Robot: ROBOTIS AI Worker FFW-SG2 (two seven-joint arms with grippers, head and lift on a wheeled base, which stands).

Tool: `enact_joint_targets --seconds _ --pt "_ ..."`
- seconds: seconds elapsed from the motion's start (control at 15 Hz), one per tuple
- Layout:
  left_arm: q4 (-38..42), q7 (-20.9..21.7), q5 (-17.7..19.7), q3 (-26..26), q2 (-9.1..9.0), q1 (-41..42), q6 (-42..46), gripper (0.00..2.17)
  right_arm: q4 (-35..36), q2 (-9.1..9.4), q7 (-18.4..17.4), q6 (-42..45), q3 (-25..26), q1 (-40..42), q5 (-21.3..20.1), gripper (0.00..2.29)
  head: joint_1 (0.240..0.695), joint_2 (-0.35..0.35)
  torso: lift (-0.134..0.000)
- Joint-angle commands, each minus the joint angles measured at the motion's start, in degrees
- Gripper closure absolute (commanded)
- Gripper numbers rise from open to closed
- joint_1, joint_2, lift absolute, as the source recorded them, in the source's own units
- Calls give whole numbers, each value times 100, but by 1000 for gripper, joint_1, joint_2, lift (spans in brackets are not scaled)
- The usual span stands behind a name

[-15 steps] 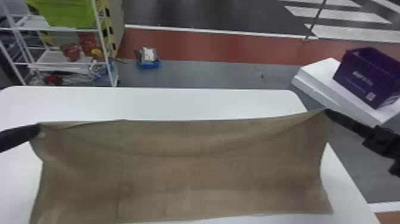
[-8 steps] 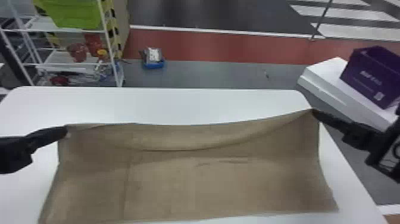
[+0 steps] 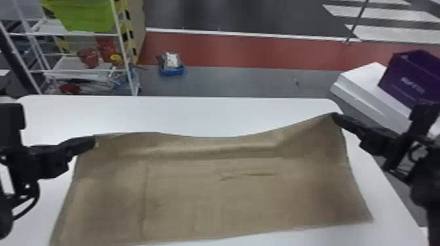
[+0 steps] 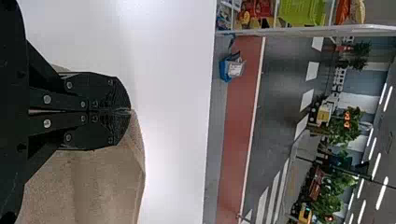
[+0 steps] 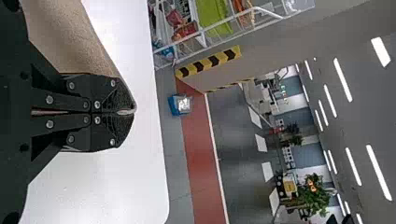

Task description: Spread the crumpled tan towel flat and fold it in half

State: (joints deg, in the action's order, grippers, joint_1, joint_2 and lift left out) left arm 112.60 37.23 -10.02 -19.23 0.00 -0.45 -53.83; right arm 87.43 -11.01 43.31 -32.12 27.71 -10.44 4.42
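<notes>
The white table [image 3: 196,114] runs past the head view's bottom edge. The white shelf rack [image 3: 121,42] beyond it is cut off at the top. On the table lies the tan towel [image 3: 212,202], its near left corner cropped and its far corners in my grasp. The green bin [image 3: 86,14] on the rack is cropped too; I can't see its contents, nor those of the purple box [image 3: 412,77], partly behind my right arm. My left gripper [image 3: 94,141] and right gripper [image 3: 335,116] each clench a far corner, hiding the pinched cloth. The blue tray [image 3: 172,70] on the floor holds something whitish, hard to make out.
</notes>
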Motion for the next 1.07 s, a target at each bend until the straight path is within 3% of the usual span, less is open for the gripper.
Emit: enact_joint_targets --seconds 0.0,0.07,0.13,0.2,0.47,0.6,0.8,1.0 --pt "-414 -101 0 51 -15 -87 342 481 -446 11 -24 351 -91 -125 -240 1642 695 -96 -124" --pt "-467 -154 0 42 -15 -87 500 70 -569 11 -209 562 -126 -143 -319 910 695 -93 -124" --pt "-484 -286 0 51 -15 -60 641 22 -701 20 -402 984 -134 -143 -328 113 695 -95 -124" --pt "-476 -409 0 42 -15 1 905 26 -815 29 -622 1370 -126 -134 -328 -2 695 -97 -124" --pt "61 -506 193 -195 -15 529 1344 26 -763 20 -789 1599 41 42 -232 46 695 -105 -124" --pt "289 -435 369 -222 -15 766 1344 29 -393 29 -762 1406 103 358 -170 49 695 -107 -124" --pt "219 -233 475 -178 -15 678 1485 33 573 29 -525 808 59 1000 -82 144 695 -114 -124" --pt "-115 48 369 -195 -9 63 1116 36 1268 64 -68 702 375 1545 -47 171 695 -114 -124"
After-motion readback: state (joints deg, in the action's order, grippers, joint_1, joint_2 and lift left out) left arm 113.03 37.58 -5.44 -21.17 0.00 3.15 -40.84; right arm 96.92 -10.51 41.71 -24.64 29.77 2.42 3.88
